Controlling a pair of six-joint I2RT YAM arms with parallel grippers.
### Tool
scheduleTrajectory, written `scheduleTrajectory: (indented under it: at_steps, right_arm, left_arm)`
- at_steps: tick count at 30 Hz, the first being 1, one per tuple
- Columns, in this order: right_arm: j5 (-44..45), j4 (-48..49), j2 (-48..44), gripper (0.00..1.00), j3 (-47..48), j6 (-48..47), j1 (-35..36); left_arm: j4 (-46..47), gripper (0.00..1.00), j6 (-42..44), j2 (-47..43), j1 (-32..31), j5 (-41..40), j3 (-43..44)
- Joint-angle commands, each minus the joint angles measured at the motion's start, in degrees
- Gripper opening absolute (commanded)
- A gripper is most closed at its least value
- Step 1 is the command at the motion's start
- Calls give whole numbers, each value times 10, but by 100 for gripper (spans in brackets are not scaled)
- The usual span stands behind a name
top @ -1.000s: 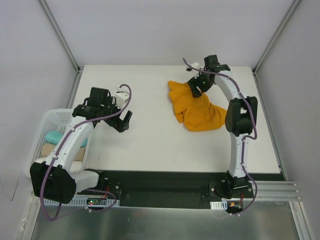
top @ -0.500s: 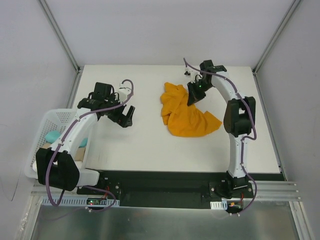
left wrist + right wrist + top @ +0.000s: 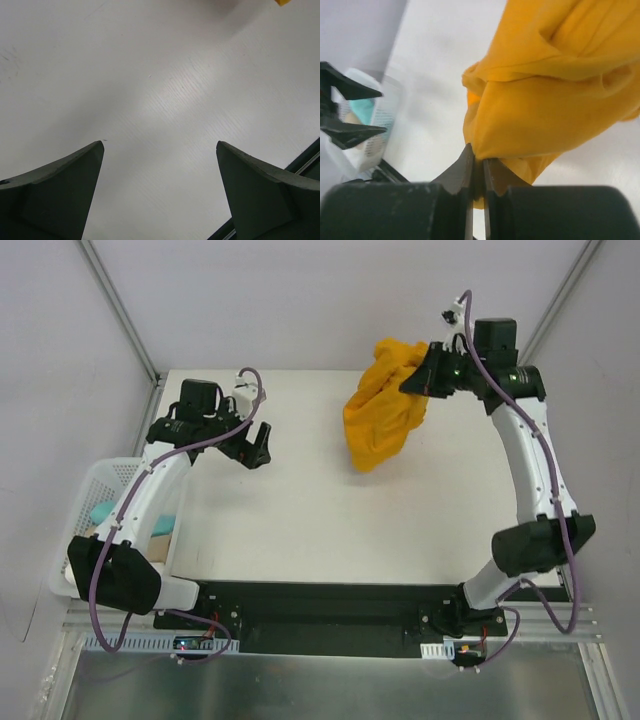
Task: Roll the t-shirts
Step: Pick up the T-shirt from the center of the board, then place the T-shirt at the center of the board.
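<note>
The t-shirt [image 3: 383, 418] hung bunched over the far right of the table [image 3: 300, 520], one fold clamped in the right gripper [image 3: 478, 162]. The left gripper [image 3: 160, 150] stood wide apart, empty. Fabric looked soft, light, floppy; prob. best held at hem or shoulder corners.

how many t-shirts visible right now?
1. The orange t-shirt hangs bunched from the shut right gripper over the table, far right. The basket at left holds teal and beige items, maybe more clothing; cannot tell.
</note>
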Motion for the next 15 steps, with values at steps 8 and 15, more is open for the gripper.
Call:
scheduleTrajectory:
  at_steps: [8, 15]
  right_arm:
    - [101, -199, -170, 69, -334, -155, -12]
    - [60, -154, 7, 70, -40, -363, -21]
  left_arm:
    - [1, 99, -5, 28, -20, 70, 2]
    - [-11, 99, 53, 43, -19, 15, 36]
